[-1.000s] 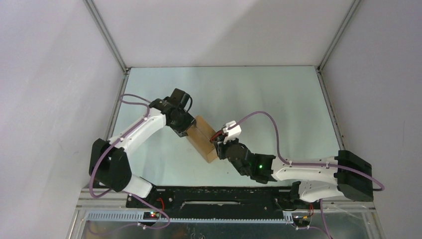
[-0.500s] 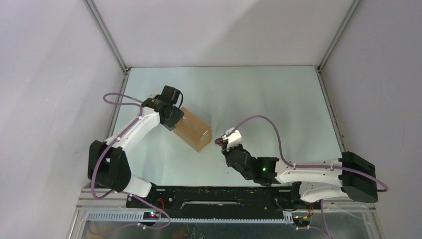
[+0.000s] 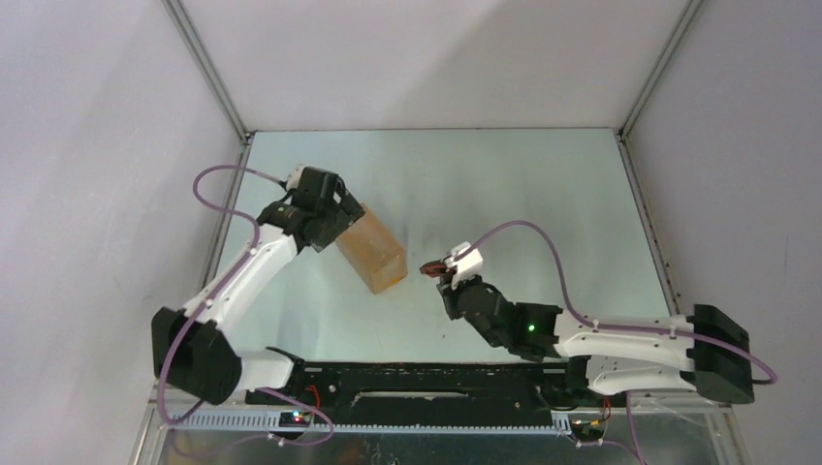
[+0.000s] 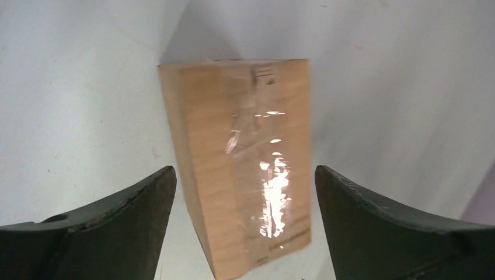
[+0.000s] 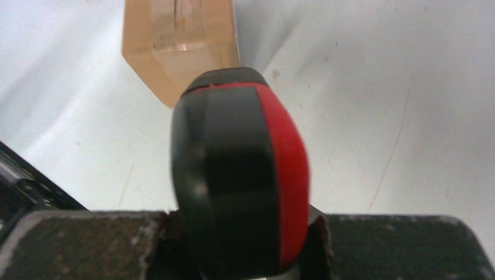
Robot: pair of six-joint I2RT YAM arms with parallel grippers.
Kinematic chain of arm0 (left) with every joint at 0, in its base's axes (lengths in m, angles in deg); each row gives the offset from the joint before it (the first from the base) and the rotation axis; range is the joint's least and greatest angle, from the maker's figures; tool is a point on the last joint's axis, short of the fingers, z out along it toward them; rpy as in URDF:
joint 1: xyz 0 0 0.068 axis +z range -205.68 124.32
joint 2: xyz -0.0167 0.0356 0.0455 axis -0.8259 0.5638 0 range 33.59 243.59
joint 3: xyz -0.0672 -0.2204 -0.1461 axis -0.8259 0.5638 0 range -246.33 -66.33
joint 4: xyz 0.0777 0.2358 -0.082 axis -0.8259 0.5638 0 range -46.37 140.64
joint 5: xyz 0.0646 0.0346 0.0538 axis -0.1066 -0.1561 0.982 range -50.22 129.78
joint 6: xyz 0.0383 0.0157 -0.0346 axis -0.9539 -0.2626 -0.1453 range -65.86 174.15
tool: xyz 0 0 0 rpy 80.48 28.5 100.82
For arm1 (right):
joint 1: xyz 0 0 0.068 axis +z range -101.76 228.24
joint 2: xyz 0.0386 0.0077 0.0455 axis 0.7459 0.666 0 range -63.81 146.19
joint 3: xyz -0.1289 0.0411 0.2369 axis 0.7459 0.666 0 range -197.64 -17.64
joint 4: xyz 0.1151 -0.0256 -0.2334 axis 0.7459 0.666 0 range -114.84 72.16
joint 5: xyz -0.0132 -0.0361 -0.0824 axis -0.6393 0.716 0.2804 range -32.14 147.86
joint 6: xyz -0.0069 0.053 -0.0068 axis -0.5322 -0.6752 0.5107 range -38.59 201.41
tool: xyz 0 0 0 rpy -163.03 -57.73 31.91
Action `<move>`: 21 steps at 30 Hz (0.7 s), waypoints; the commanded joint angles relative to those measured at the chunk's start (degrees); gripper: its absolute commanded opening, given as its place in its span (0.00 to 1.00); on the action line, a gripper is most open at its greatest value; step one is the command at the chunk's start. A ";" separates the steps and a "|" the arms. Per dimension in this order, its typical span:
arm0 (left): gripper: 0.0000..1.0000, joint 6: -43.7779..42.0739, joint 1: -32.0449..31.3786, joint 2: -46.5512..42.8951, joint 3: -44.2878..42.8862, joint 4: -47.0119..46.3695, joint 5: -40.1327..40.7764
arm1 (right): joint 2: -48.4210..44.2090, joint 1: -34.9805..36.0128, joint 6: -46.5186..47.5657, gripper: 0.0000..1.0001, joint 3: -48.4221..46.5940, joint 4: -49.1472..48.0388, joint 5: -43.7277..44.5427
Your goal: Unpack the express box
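The express box (image 3: 371, 253), a brown cardboard carton sealed with shiny clear tape, lies on the table left of centre. My left gripper (image 3: 339, 221) is at its far-left end. In the left wrist view the box (image 4: 245, 157) lies between my open fingers (image 4: 117, 221), with a gap on each side of my left gripper (image 4: 243, 175). My right gripper (image 3: 444, 273) is to the right of the box, apart from it, shut on a red-and-black utility knife (image 3: 431, 266). In the right wrist view the knife (image 5: 239, 175) fills my right gripper (image 5: 239, 233), and a corner of the box (image 5: 181, 35) shows beyond it.
The pale table (image 3: 504, 184) is enclosed by white walls with metal frame rails (image 3: 208, 73) at the left and right back corners. The black base rail (image 3: 417, 383) runs along the near edge.
The box has shifted left and back with my left arm and turned. My right gripper, still holding the knife, has pulled away to the right, off the box.
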 commanded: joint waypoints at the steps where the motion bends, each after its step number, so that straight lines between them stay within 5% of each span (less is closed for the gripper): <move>1: 0.95 -10.36 -0.44 -7.29 1.95 -8.39 -6.90 | -6.99 -2.22 1.35 0.00 -0.81 -1.69 -4.95; 13: 0.90 -27.58 -3.96 -12.79 7.26 -28.61 -50.76 | -20.99 -15.76 -4.87 0.00 -4.14 0.80 -40.34; 21: 0.89 -26.66 -6.31 -15.53 10.74 -39.07 -62.79 | -23.10 -20.53 -8.79 0.00 -5.93 1.82 -50.43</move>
